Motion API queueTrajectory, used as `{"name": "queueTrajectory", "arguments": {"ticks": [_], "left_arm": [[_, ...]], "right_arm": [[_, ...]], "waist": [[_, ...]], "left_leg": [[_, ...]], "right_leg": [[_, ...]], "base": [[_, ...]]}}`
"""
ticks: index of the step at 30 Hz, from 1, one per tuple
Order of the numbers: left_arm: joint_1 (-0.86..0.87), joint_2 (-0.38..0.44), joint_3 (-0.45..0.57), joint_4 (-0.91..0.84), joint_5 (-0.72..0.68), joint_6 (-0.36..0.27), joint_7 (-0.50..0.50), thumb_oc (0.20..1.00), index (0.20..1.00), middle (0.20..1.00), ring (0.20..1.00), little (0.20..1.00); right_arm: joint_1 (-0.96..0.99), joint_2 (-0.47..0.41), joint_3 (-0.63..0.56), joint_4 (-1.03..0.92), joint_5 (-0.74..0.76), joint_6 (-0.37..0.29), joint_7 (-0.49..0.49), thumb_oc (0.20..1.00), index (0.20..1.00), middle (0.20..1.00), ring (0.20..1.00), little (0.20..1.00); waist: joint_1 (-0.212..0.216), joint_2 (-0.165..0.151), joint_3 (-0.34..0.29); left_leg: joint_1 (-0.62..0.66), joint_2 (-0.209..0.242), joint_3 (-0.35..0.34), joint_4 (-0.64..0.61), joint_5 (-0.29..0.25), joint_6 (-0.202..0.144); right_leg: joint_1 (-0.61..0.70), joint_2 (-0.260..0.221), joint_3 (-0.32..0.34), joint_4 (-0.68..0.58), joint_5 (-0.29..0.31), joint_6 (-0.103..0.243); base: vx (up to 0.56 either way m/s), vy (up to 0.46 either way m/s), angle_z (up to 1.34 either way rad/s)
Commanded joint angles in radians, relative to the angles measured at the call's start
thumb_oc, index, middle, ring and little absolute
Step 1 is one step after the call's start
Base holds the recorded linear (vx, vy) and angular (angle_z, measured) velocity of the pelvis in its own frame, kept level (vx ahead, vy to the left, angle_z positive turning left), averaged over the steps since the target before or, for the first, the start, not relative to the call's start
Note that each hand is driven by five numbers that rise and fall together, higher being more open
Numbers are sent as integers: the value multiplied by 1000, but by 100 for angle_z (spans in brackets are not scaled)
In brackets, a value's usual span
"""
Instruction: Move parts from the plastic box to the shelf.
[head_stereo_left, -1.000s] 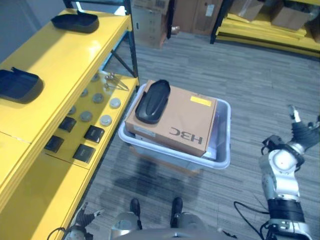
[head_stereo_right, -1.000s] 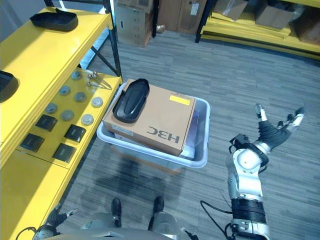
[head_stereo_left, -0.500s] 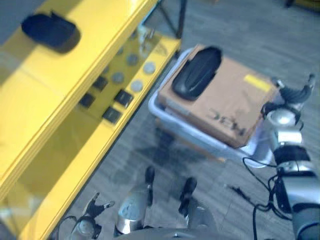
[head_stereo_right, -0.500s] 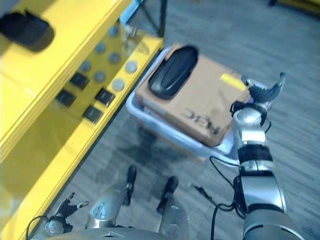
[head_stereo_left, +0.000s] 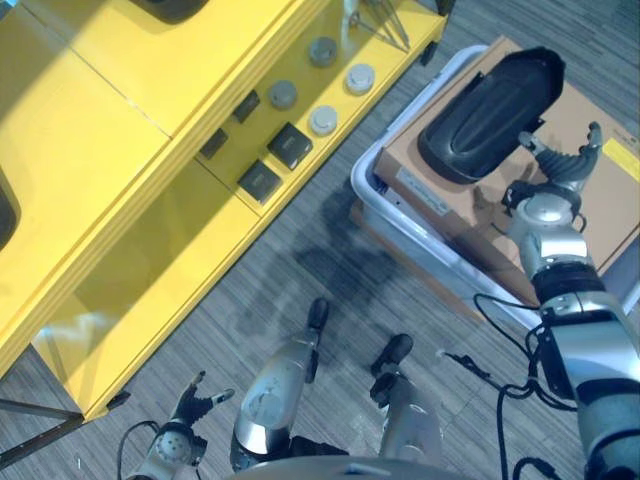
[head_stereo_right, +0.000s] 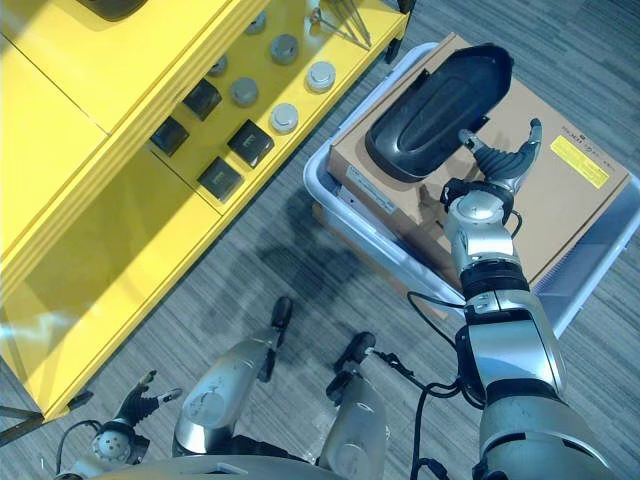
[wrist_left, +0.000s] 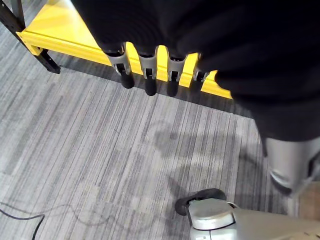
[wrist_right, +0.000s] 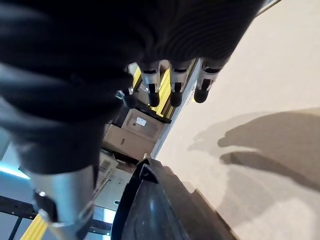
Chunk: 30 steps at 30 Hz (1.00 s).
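Yellow shelf (head_stereo_left: 120, 130) stands left over grey carpet (head_stereo_left: 300, 270). Left hand (head_stereo_left: 190, 405) hangs open low. Rightward, the part (head_stereo_left: 490, 110) lies on cardboard (head_stereo_right: 560, 210) in the box (head_stereo_left: 375, 185); right hand (head_stereo_left: 555, 170), fingers spread, hovers just beside it.

Floor (head_stereo_left: 300, 270): grey striped carpet. Stacked cardboard cartons (wrist_right: 131, 131) stand at the far side beside a yellow rack beam (wrist_right: 162, 92). Lighting is bright and even.

Head stereo pair looking steeply down, wrist cameras close along each hand
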<state>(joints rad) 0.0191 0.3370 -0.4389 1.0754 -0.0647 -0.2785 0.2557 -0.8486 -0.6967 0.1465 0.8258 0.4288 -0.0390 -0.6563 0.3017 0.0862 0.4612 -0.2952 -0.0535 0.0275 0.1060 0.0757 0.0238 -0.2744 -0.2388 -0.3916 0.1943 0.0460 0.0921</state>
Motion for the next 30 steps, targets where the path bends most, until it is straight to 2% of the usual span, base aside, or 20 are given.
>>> {"name": "queueTrajectory", "arguments": {"ticks": [1, 9, 20, 27, 30], "left_arm": [[31, 35, -40, 7, -35, -16, 1, 1000, 1000, 1000, 1000, 1000], [33, 21, -61, 16, -45, -27, 8, 1000, 1000, 1000, 1000, 1000], [21, 23, -73, 9, -65, -30, 6, 1000, 1000, 1000, 1000, 1000], [16, 29, -80, -2, -81, -34, 4, 1000, 1000, 1000, 1000, 1000], [14, 39, -81, -12, -86, -35, -2, 1000, 1000, 1000, 1000, 1000]], "right_arm": [[-13, -42, 35, 12, 37, -18, -12, 1000, 1000, 1000, 1000, 1000], [-15, -12, 26, 128, 91, -50, -51, 1000, 1000, 1000, 1000, 1000], [-64, -9, 68, 147, 83, -25, -62, 1000, 1000, 1000, 1000, 1000], [-100, -15, 109, 141, 18, 33, -67, 1000, 1000, 1000, 1000, 1000], [-131, -32, 162, 188, -54, 149, -69, 1000, 1000, 1000, 1000, 1000]], "waist": [[12, -12, -58], [24, 3, -42], [34, 4, -14], [38, 4, -2], [45, 6, 8]], "left_leg": [[-62, 75, -3, 49, -63, -72], [-70, 63, -8, 61, -72, -67], [-105, 42, -16, 90, -77, -58], [-119, 32, -22, 108, -82, -53], [-128, 27, -25, 121, -85, -51]], "right_leg": [[34, -77, 24, -1, -49, 94], [22, -88, 30, 10, -50, 97], [-9, -95, 36, 25, -44, 101], [-23, -98, 40, 36, -44, 103], [-32, -99, 42, 47, -44, 103]], "base": [[96, 33, 5], [31, 42, 1], [7, 13, 0], [4, 8, 3], [4, 9, 7]]}}
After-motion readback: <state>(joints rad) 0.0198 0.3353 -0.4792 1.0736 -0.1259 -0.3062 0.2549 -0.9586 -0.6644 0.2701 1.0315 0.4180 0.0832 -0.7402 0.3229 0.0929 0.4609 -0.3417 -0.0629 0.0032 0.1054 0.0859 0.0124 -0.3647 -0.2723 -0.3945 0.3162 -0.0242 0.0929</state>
